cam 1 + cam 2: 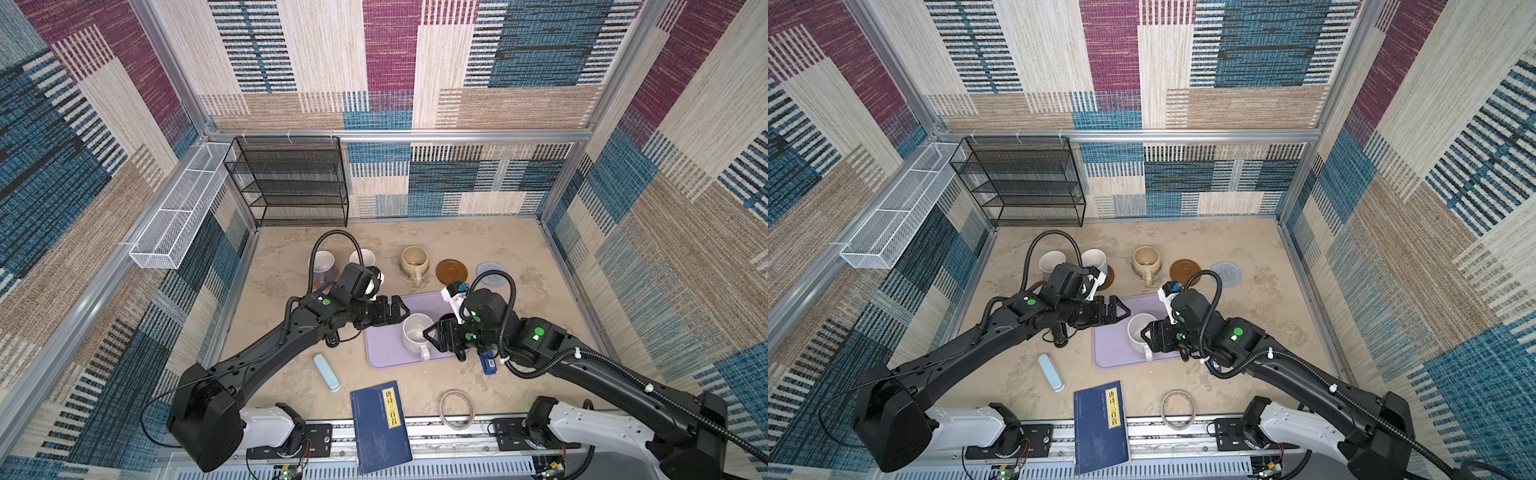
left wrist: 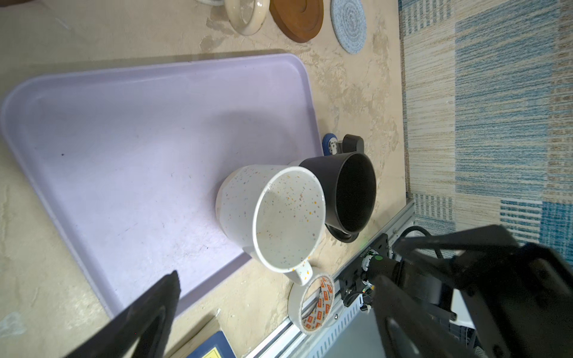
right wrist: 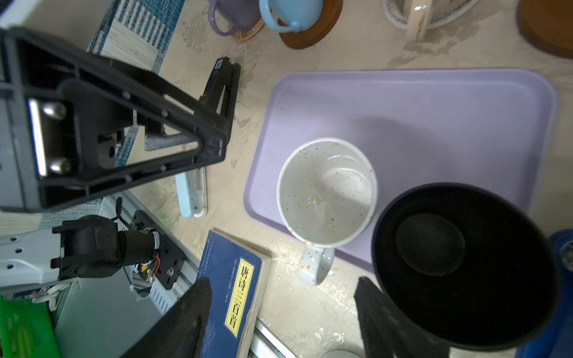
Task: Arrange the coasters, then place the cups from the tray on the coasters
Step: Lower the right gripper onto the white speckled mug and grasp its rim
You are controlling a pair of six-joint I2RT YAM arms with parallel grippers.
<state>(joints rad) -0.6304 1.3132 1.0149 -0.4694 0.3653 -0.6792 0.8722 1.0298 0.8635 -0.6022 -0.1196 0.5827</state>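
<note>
Dark blue rectangular book [image 1: 380, 428] up front; left gripper [image 1: 402, 312] gapes empty; right gripper [image 3: 280, 282] half-open, empty, beside speckled white ceramic mug [image 3: 327, 192].

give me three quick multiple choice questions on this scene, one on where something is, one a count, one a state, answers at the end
1. Where is the speckled white mug?
A standing on the tray
B standing on a coaster
C held in the air

2. How many coasters have no cup on them?
A one
B two
C four

3. How is the left gripper?
A shut on a mug
B shut on a coaster
C open, holding nothing

Answers:
1 A, its base sits inside the tray's rim in both top views.
2 B, only the dark brown coaster and the grey-blue coaster lie bare; the other three each carry a cup.
3 C, its jaws stand wide apart with nothing between them.
</note>
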